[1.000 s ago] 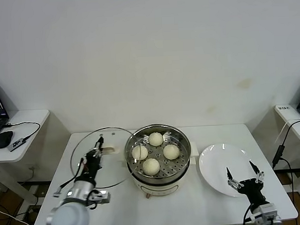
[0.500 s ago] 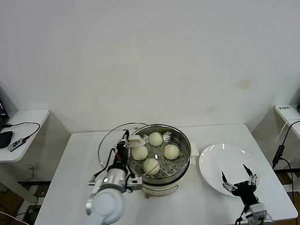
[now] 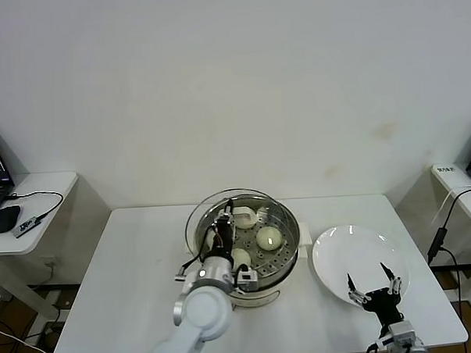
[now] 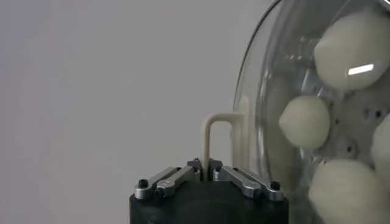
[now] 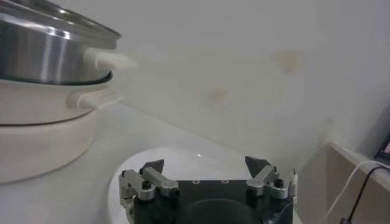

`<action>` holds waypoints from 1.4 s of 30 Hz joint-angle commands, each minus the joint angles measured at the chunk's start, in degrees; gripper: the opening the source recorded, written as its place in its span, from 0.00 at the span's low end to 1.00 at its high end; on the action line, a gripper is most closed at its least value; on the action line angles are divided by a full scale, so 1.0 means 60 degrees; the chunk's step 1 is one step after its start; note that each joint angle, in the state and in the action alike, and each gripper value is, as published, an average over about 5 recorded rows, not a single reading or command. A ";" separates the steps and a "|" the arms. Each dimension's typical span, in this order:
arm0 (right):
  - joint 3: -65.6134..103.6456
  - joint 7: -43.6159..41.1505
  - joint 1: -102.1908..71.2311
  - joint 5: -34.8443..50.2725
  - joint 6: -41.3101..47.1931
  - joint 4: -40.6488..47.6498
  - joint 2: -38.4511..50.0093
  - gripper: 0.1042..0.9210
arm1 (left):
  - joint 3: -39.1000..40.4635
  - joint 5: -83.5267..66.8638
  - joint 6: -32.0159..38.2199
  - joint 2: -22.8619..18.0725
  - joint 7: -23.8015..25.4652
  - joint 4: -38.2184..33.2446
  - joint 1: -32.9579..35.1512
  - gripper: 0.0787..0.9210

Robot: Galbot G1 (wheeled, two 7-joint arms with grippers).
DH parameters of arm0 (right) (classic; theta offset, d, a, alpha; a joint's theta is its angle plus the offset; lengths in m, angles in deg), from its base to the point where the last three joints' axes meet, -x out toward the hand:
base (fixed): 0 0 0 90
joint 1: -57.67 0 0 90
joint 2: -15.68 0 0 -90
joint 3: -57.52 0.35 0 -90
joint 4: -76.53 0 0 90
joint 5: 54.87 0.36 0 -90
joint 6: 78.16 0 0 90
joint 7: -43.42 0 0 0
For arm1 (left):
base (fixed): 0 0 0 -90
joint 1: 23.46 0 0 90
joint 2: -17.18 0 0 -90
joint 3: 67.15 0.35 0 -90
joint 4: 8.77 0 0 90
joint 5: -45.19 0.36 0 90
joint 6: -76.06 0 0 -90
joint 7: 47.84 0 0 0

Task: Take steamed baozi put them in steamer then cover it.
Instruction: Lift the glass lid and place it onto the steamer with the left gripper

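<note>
No brand, label or readable writing anywhere on the gear.

Wall: plain off-white, matte, with a faint stain right of centre. Table: white, smooth, rectangular. A small white side desk stands at the robot's far left, carrying a dark mouse and a cable; another desk corner sits at far right.

Steamer: round, shiny stainless pot, perforated tray inside, on a cream-white base with a stubby side handle; it sits mid-table. Plate: flat, round, glossy white, just beside the steamer on the robot's right.

Cover: clear glass disc, metal rim, cream loop handle. It is held tilted over most of the steamer, slightly to the left, overlapping the rim, not seated flat.

Baozi: smooth, cream-white, domed buns lying on the tray. Three show in the head view, the fourth hidden behind the arm; the left wrist view shows four through the glass.

Left gripper: black body, metal fingers pinched together on the cover's handle, over the steamer's left side.

Right gripper: fingers spread apart, holding nothing, hanging low over the plate's near edge.
</note>
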 commanded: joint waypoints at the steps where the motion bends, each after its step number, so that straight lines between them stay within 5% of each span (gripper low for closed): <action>1: -0.0012 -0.0002 -0.0012 -0.0084 -0.0010 0.0067 -0.0004 0.88 | 0.0403 0.0326 -0.0079 -0.0443 0.0042 0.0369 -0.0194 0.07; 42: -0.0084 -0.0057 -0.0087 -0.0187 -0.0072 0.0185 0.0009 0.88 | 0.0193 0.0884 0.0198 -0.0729 -0.0078 0.0831 0.0073 0.07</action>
